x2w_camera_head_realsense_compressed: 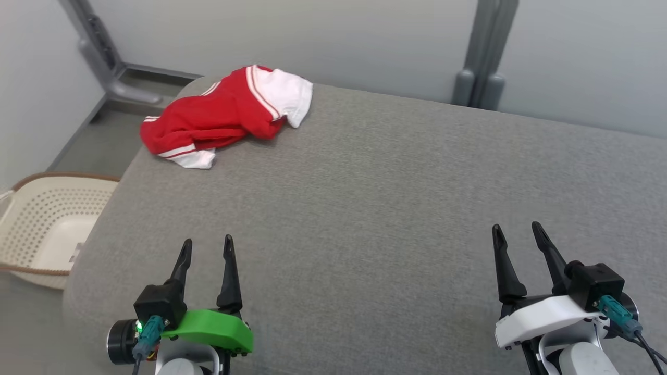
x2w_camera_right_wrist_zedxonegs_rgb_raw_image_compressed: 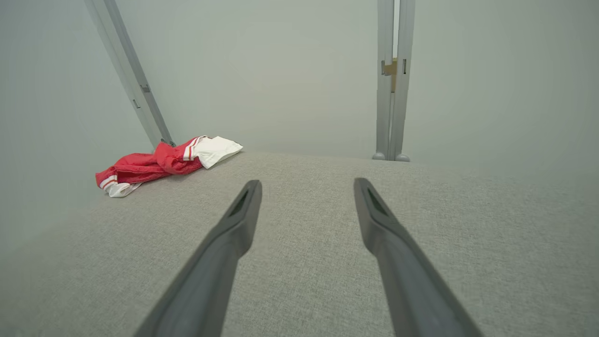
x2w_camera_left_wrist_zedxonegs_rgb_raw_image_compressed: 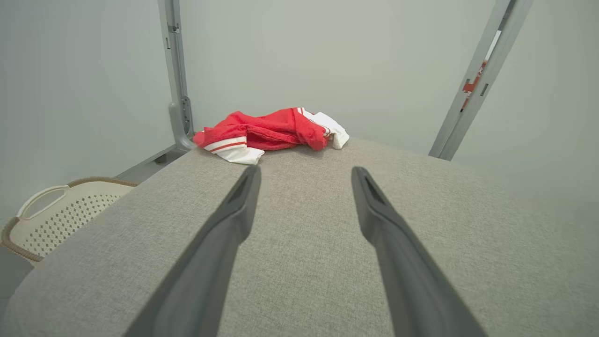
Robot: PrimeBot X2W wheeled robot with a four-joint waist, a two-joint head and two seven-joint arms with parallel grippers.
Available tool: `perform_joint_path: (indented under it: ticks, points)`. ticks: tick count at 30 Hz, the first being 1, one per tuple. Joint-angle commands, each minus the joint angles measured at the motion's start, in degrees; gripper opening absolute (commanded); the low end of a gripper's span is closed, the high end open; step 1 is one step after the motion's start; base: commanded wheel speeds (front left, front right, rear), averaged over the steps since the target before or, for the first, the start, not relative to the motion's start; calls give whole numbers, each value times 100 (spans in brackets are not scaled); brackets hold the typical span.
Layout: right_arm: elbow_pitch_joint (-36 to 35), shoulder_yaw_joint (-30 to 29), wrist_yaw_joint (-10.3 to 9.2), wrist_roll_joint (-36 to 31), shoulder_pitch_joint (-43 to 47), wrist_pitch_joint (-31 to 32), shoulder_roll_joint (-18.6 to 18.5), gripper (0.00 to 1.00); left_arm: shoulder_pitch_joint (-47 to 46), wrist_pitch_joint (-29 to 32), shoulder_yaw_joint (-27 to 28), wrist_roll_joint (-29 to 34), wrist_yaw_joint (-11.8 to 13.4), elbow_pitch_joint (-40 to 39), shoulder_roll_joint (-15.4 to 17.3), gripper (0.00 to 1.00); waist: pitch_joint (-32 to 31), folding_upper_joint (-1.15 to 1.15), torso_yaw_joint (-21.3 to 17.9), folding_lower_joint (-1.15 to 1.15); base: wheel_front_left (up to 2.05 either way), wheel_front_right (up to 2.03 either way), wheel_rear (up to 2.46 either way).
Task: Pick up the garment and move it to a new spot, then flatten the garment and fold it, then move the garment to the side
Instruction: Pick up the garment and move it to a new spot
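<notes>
Garment [x2w_camera_head_realsense_compressed: 219,112] crumpled, well apart from left fingers [x2w_camera_head_realsense_compressed: 229,276], right fingers [x2w_camera_head_realsense_compressed: 504,265]; both spread wide, empty.

garment [x2w_camera_head_realsense_compressed: 224,112]: 1
grippers: 2, left gripper [x2w_camera_head_realsense_compressed: 207,239] and right gripper [x2w_camera_head_realsense_compressed: 516,226]
laundry basket [x2w_camera_head_realsense_compressed: 31,229]: 1
grey table [x2w_camera_head_realsense_compressed: 365,208]: 1
wall posts [x2w_camera_head_realsense_compressed: 482,52]: 2
</notes>
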Motion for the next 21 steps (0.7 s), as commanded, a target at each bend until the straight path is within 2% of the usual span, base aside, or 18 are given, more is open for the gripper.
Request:
perform_joint_path:
  ticks: [1, 12, 21]
  points:
    - [23, 19, -6, -12, -96, -32, -12, 100, -48, -3, 61, 41, -9, -20, 17, 100, 100, 0, 994, 0, 0, 0, 0]
    - [289, 553, -7, -97, -609, 62, -19, 100, 239, -3, 501, -10, 100, -458, 11, 100, 356, 0, 1205, 0, 0, 0, 0]
    - [385, 570, -7, -175, -819, 15, -18, 100, 245, -2, 549, -4, 143, -551, 12, 100, 526, 0, 1224, 0, 0, 0, 0]
